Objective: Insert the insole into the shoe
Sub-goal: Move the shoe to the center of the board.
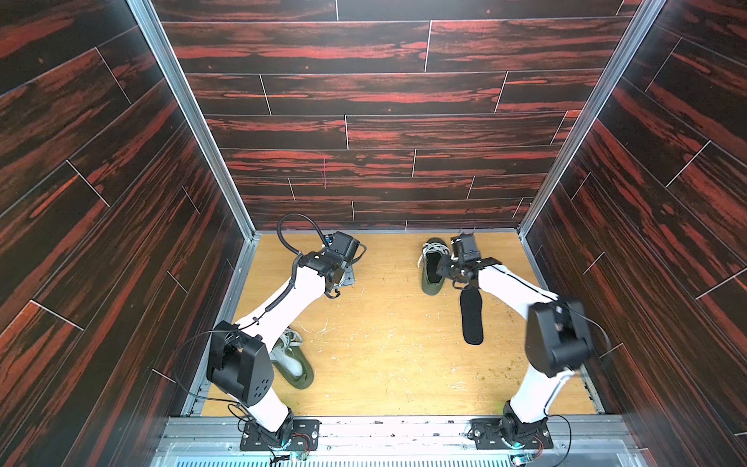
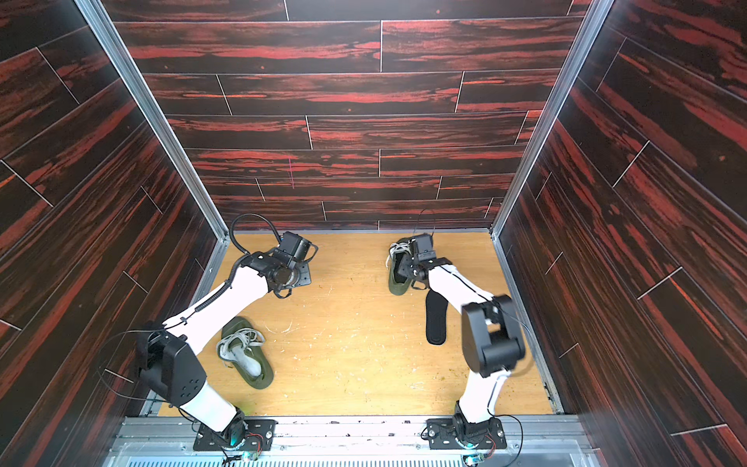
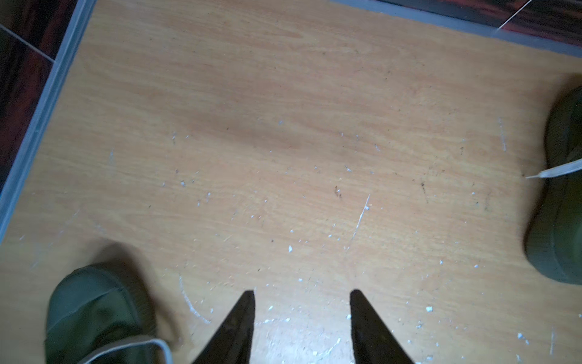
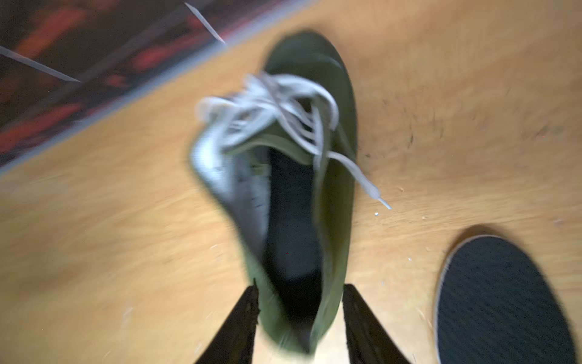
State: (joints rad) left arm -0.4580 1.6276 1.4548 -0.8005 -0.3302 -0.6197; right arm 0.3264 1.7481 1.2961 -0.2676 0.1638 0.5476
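Note:
A green shoe (image 1: 431, 269) (image 2: 398, 279) with white laces lies at the back right of the table, toe toward the back wall. In the right wrist view, which is blurred, its heel (image 4: 293, 315) sits between the jaws of my right gripper (image 4: 300, 288). The jaws are open and stand either side of the heel, and the shoe's inside looks dark. A black insole (image 1: 471, 317) (image 2: 435, 319) (image 4: 500, 302) lies flat on the table just in front of that shoe, beside the right arm. My left gripper (image 3: 302, 293) is open over bare table with nothing in it.
A second green shoe (image 1: 297, 366) (image 2: 246, 356) (image 3: 91, 312) with white laces lies near the left arm's base, pale inside. Dark wood-patterned walls close in the table (image 1: 388, 356) on three sides. White scratches and crumbs mark its surface.

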